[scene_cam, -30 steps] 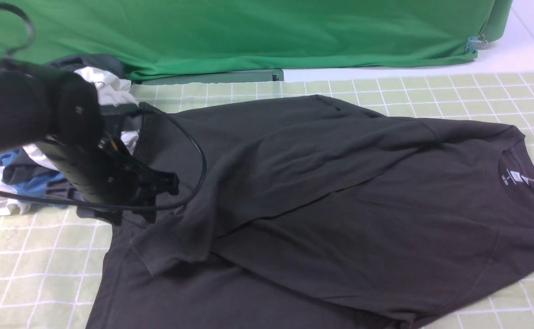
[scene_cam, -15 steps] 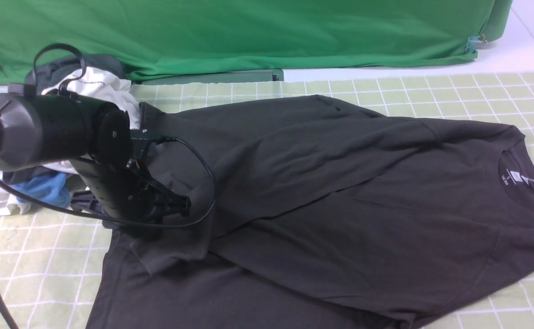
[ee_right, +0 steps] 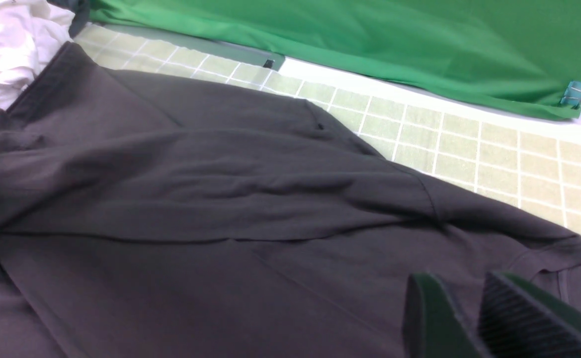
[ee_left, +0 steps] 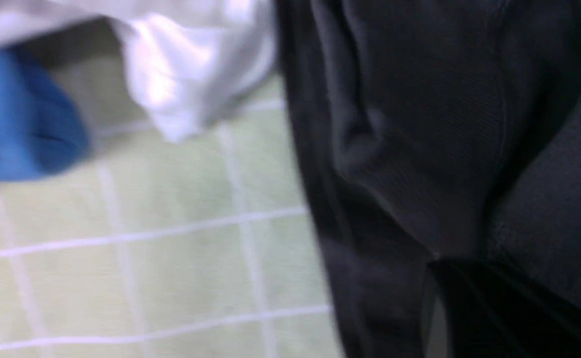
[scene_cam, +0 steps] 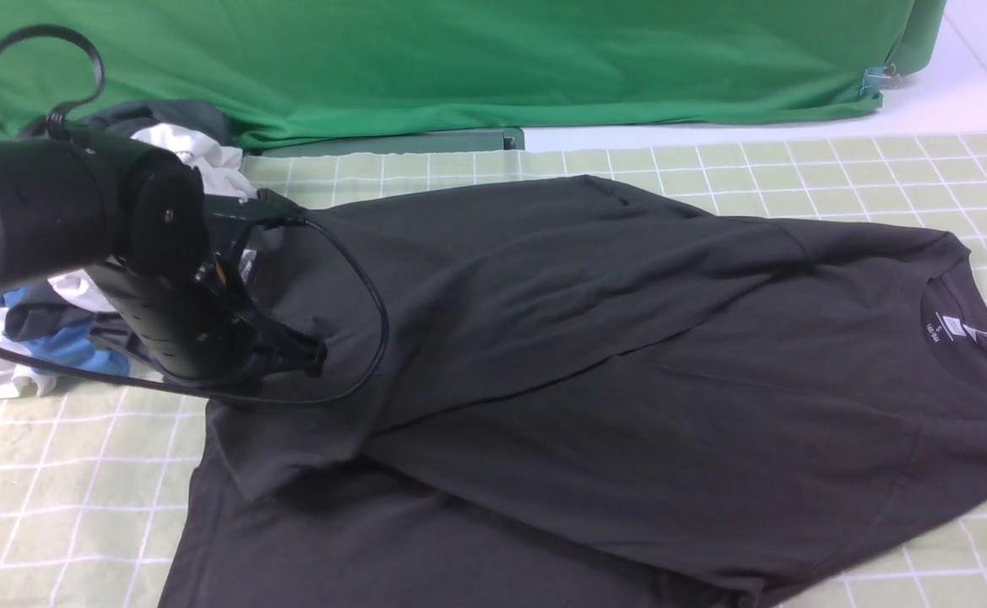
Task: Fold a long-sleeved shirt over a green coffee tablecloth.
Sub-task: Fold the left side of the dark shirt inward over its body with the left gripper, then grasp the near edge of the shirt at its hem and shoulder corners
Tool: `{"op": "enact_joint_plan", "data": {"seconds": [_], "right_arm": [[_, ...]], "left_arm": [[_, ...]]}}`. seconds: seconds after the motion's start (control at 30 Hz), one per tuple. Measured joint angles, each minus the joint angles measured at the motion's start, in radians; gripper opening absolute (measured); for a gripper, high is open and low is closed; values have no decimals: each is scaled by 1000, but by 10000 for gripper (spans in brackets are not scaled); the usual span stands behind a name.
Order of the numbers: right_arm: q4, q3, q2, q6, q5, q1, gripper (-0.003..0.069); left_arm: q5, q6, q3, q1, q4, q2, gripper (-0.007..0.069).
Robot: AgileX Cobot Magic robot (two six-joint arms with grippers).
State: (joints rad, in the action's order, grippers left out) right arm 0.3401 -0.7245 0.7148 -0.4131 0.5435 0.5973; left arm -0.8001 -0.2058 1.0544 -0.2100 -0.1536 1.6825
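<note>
Shirt lies on the checked tablecloth with one sleeve across the body, remaining folds likely pending; left gripper sits at the hem end, grip unreadable, and right gripper is partly open, empty.

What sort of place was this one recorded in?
Probably a staged lab tabletop: a plain green backdrop held by a binder clip, a checked tablecloth, and a pile of spare garments beside the black shirt.
</note>
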Motion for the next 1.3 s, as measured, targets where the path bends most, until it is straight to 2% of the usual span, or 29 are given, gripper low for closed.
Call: {"op": "enact_joint_plan", "data": {"seconds": [0.13, 0.33, 0.47, 0.77, 0.8, 0.87, 0.93, 1.03, 1.13, 1.3], "right_arm": [[0, 0, 0, 0, 0, 0, 165], [-1, 0, 0, 1, 6, 0, 173], [-1, 0, 0, 1, 7, 0, 175], [-7, 0, 0, 1, 23, 0, 181], [-7, 0, 0, 1, 23, 0, 181], [-8, 0, 0, 1, 23, 0, 183], [-8, 0, 0, 1, 23, 0, 182], [-8, 0, 0, 1, 23, 0, 185], [-8, 0, 0, 1, 23, 0, 185], [-8, 0, 0, 1, 23, 0, 185]], "left_arm": [[8, -19, 0, 0, -92, 0, 27], [22, -19, 0, 0, -103, 0, 29], [21, -19, 0, 0, -115, 0, 58], [-93, -63, 0, 0, -161, -61, 354], [-95, -65, 0, 0, -161, -64, 360], [-142, -83, -1, 0, -136, -102, 406], [-182, -82, -12, 0, -95, -133, 419], [-205, -60, -128, 0, 44, -206, 428], [-156, -49, -274, 0, 114, -262, 428], [-17, -45, -475, 0, 142, -287, 432]]}}
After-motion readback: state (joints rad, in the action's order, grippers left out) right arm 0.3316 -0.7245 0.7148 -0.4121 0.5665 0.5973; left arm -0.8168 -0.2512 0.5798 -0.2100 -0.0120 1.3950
